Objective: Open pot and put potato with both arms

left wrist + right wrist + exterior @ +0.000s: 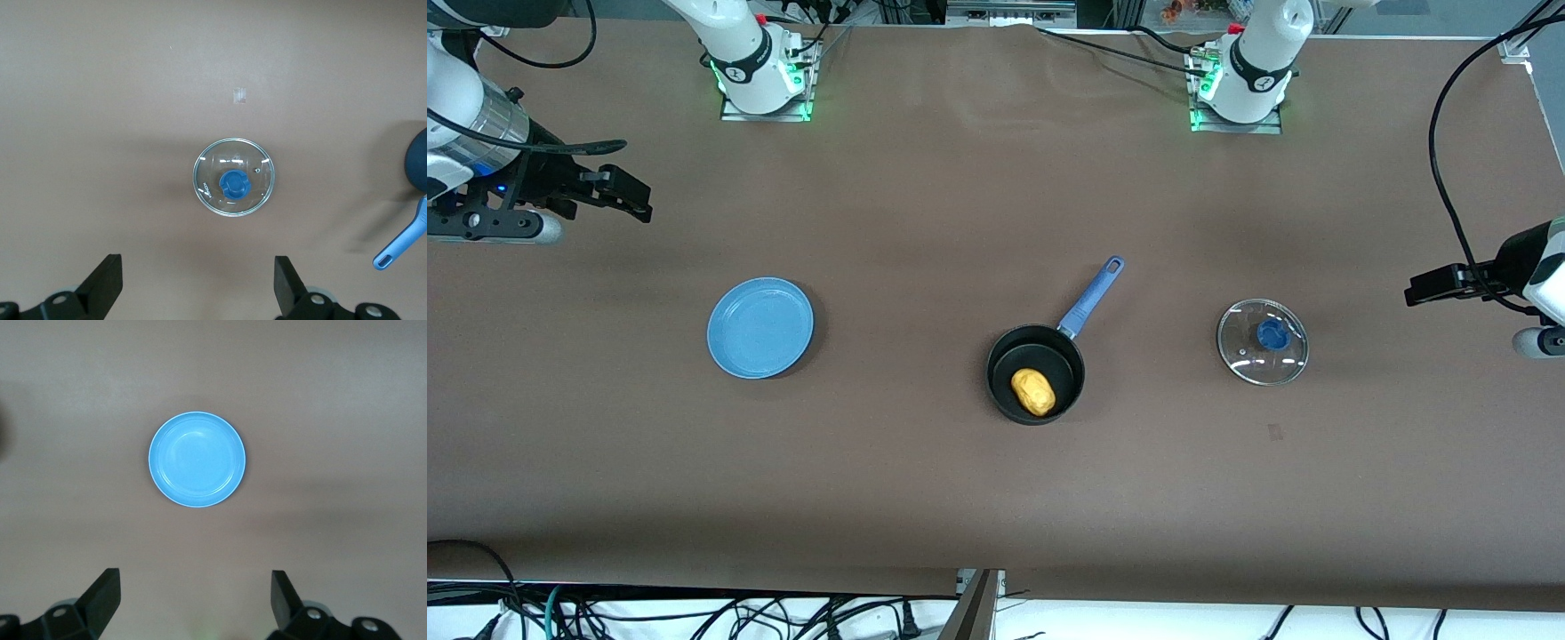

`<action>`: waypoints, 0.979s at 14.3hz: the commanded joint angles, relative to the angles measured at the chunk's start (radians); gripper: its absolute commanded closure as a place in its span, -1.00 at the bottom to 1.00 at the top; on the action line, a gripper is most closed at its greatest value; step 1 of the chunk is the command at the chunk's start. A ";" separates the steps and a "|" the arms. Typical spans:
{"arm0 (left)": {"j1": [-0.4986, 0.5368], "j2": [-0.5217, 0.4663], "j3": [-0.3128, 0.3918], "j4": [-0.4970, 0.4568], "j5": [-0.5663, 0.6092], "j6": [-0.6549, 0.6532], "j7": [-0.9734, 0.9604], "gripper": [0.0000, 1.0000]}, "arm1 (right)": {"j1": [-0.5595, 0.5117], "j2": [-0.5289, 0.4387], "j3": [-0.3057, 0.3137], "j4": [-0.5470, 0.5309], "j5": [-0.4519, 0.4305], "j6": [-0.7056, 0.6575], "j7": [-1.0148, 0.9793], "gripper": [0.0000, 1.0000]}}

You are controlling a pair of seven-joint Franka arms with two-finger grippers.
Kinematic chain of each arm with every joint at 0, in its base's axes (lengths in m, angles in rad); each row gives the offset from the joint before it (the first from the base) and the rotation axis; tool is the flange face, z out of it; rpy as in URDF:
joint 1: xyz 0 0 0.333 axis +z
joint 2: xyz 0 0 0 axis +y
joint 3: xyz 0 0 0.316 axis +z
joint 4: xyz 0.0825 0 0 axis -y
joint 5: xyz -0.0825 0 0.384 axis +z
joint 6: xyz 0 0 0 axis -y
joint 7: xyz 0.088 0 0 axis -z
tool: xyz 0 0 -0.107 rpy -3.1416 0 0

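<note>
The black pot (1035,373) with its long blue handle (1091,296) stands uncovered at the table's middle. The yellow-orange potato (1033,392) lies inside it. The glass lid (1263,341) with a blue knob lies flat on the table toward the left arm's end; it also shows in the left wrist view (233,177), with the pot's handle tip (402,241) at that view's edge. My left gripper (1427,289) is open and empty, raised at the left arm's end of the table. My right gripper (630,193) is open and empty, raised at the right arm's end.
A flat blue plate (760,327) lies on the brown table toward the right arm's end; it shows in the right wrist view (197,459). Black cables hang near both arms. A small pale mark (1275,432) sits on the cloth near the lid.
</note>
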 commanded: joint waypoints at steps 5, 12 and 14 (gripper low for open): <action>0.000 0.019 0.005 0.025 0.027 0.002 0.136 -1.00 | 0.002 0.008 0.002 0.028 -0.016 -0.027 -0.013 -0.99; -0.002 0.020 0.003 0.025 0.027 0.002 0.133 -1.00 | 0.010 0.008 0.002 0.031 -0.033 -0.030 -0.016 -0.99; -0.004 0.020 0.003 0.025 0.028 0.002 0.131 -1.00 | 0.008 0.008 0.002 0.039 -0.034 -0.032 -0.021 -0.99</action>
